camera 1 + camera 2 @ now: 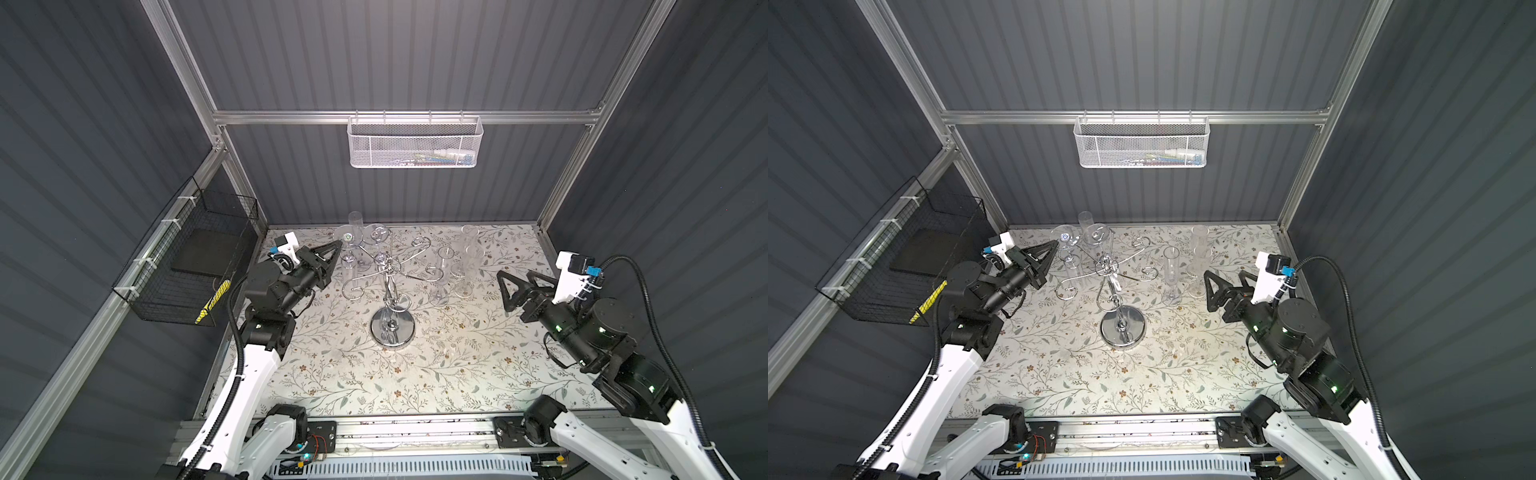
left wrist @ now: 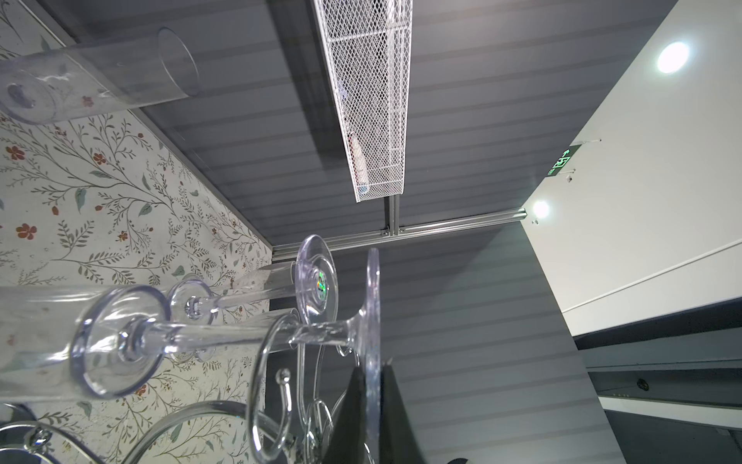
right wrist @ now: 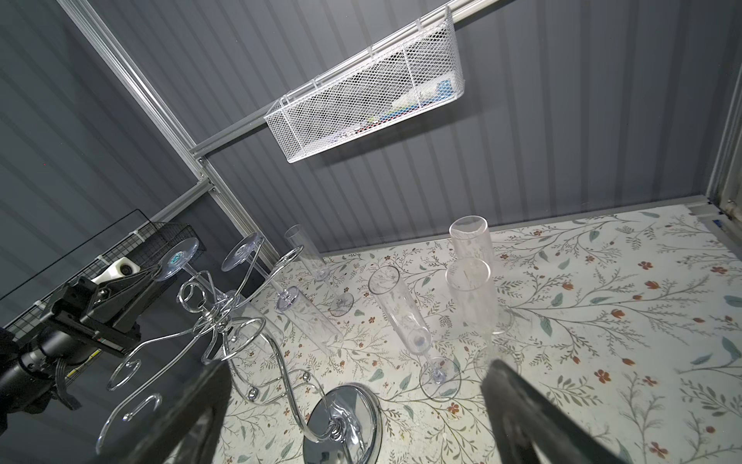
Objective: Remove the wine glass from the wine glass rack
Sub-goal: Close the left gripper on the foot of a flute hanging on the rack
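Left gripper [image 1: 338,244] jaws pinch the foot rim of 1 wine glass [image 1: 348,237]. The glass hangs upside down from the wine glass rack [image 1: 409,330], its long axis vertical and its bowl below the jaws. Right gripper [image 1: 515,284] jaws are spread, well apart from the rack.

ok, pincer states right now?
Left pincer: closed on the hanging wine glass, at its foot.
Right pincer: open, holding nothing.

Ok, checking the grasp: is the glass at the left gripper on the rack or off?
On: the wine glass hangs foot-up, stem through a hook of the wine glass rack, left gripper shut on its foot.
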You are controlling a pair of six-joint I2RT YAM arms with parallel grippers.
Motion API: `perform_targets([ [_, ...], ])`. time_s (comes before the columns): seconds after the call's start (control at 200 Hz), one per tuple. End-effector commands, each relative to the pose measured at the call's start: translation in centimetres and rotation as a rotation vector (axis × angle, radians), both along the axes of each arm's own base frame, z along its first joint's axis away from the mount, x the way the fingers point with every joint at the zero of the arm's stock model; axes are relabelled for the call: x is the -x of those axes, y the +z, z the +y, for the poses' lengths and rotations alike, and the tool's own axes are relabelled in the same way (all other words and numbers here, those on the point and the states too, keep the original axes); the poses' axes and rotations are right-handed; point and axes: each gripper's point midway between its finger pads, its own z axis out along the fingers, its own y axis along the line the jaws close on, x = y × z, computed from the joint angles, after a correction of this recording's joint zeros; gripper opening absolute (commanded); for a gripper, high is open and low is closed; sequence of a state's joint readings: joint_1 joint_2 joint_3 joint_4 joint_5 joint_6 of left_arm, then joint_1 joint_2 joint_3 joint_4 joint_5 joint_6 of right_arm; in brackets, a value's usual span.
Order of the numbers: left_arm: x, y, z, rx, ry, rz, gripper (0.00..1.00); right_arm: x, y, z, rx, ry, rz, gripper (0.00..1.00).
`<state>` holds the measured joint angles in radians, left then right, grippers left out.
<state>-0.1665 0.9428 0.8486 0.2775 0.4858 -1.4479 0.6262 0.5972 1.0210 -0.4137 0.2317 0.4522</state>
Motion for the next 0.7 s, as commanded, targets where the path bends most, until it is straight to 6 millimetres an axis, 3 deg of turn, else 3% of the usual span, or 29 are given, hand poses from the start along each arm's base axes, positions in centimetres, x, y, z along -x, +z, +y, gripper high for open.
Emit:
perform_targets([
  [0.0,1.1,2.9,-0.5,-0.015,-0.041,-0.101,0.0,0.1,0.2,-0.2,0.0,-0.006,-0.01,0.99],
  [0.405,2.7,4.0,-1.8,-0.024,-0.155,-0.126,0.0,0.1,0.1,0.1,-0.008,0.008,-0.004,0.99],
  [0.695,4.1,2.9,-2.5,-0.025,-0.225,-0.097,0.0,0.2,0.3,0.1,-0.007,0.011,-0.01,0.99],
])
